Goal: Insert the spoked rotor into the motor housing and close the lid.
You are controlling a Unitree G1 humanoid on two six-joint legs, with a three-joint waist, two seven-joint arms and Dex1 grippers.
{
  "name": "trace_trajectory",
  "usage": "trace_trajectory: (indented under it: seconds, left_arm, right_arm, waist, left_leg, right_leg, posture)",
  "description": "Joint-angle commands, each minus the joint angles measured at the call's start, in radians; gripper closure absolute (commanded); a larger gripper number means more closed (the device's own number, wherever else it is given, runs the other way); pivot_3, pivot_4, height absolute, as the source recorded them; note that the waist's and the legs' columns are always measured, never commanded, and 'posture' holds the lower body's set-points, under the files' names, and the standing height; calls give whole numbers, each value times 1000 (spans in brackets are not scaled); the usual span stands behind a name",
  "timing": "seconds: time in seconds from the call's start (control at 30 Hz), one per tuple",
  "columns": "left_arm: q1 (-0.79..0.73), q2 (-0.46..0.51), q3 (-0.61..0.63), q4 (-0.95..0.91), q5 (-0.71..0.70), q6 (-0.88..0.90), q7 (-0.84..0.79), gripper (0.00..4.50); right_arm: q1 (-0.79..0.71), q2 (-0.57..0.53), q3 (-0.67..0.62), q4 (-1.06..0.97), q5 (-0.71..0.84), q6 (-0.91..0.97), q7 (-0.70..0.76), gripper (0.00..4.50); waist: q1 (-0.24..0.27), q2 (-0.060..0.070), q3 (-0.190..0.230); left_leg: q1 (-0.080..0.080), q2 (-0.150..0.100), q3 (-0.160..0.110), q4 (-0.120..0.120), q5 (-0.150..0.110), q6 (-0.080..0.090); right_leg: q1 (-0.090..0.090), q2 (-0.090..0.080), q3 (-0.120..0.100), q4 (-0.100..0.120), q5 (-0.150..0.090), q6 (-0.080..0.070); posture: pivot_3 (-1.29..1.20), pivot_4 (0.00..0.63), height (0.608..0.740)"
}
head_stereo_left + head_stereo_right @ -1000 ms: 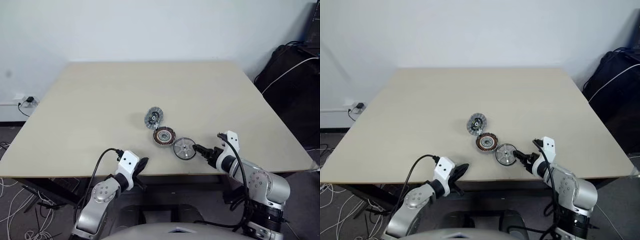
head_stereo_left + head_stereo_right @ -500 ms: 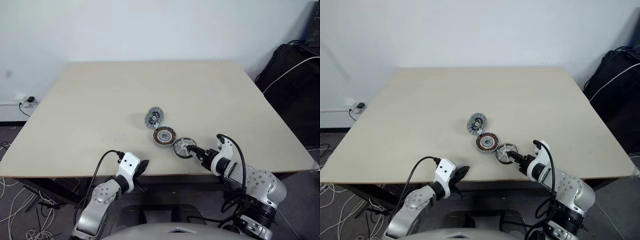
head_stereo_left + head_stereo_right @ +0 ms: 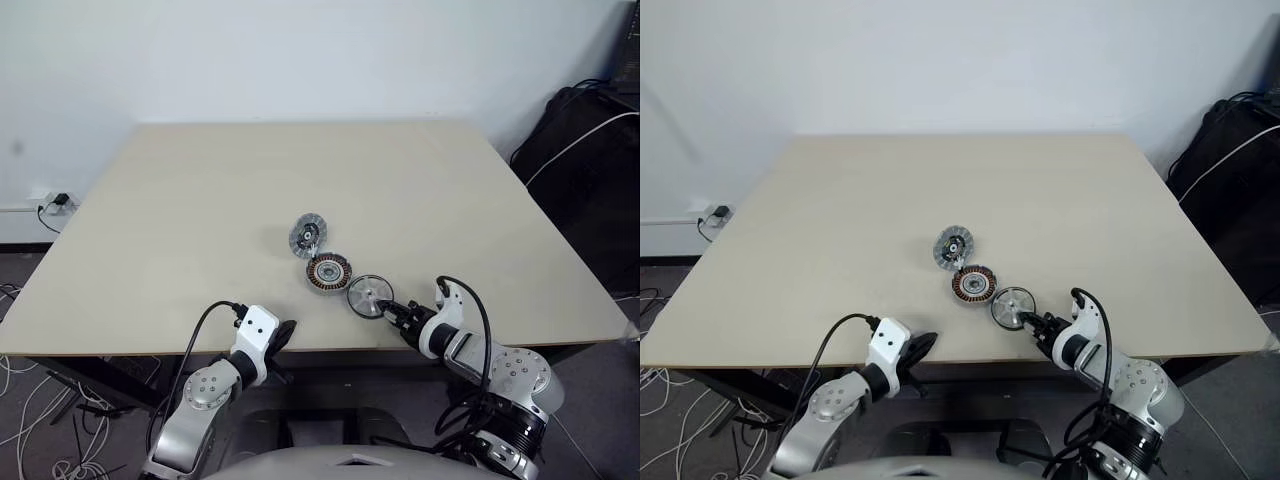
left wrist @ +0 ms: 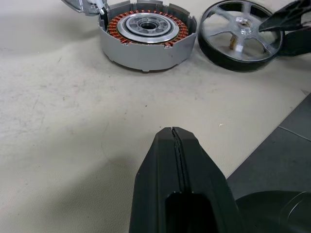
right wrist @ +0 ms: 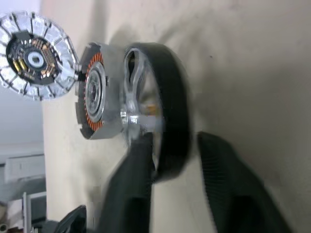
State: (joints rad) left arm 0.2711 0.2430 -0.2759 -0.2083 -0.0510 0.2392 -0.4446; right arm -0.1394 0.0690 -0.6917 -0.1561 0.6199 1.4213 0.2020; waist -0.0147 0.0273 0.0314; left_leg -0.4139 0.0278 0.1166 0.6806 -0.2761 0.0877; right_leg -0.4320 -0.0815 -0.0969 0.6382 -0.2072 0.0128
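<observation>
The motor housing (image 3: 328, 272) with its copper windings lies near the table's front, with the lid (image 3: 307, 232) lying open just behind it, inner side up. The spoked rotor (image 3: 368, 296) lies flat, touching the housing on the right. My right gripper (image 5: 172, 138) reaches it from the front right. One finger (image 5: 138, 179) is inside the rotor, over its spokes. The other finger (image 5: 228, 179) is outside the dark rim with a narrow gap left. My left gripper (image 4: 172, 133) is shut and empty by the table's front edge, left of the housing.
The beige table (image 3: 200, 200) is otherwise bare. Its front edge runs just under both grippers. A black bag (image 3: 585, 150) with a white cable stands off the right side. Loose cables (image 3: 40, 420) lie on the floor at the left.
My right gripper has rolled, crept in over the rotor's rim, and its fingers have narrowed around it. The rotor, housing, lid and left gripper stay put.
</observation>
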Motion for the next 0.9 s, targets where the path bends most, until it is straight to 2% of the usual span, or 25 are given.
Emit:
trace_trajectory:
  seconds: [0.03,0.23,0.57,0.9]
  left_arm:
    - [-12,7,7,-33,-9,1,-4,4500]
    - [-11,10,6,-38,-9,6,-5,4500]
    - [-9,5,3,-43,-9,7,-1,4500]
    - [2,-2,3,-45,-8,-3,13,4500]
  right_arm:
    - [0,-3,2,3,26,-21,-7,4084]
    - [-11,10,-18,1,60,-22,-37,4132]
    - [-145,88,-43,-84,169,-51,-157,4132]
    - [-201,156,65,-17,246,-77,-244,4132]
  waist:
    - [0,0,0]
    - [-1,0,0]
    - [-8,4,2]
    - [-9,4,2]
  left_leg:
    - [0,0,0,0,0,0]
    - [0,0,0,-1,0,0]
    - [-1,0,0,-2,0,0]
    - [-2,0,1,-3,0,0]
  right_leg:
    - [0,0,0,0,0,0]
    - [0,0,0,-1,0,0]
    - [-1,0,0,-2,0,0]
    - [-1,1,0,-4,1,1]
  posture:
    - [0,0,740]
    - [0,0,740]
    - [0,0,740]
    - [0,0,740]
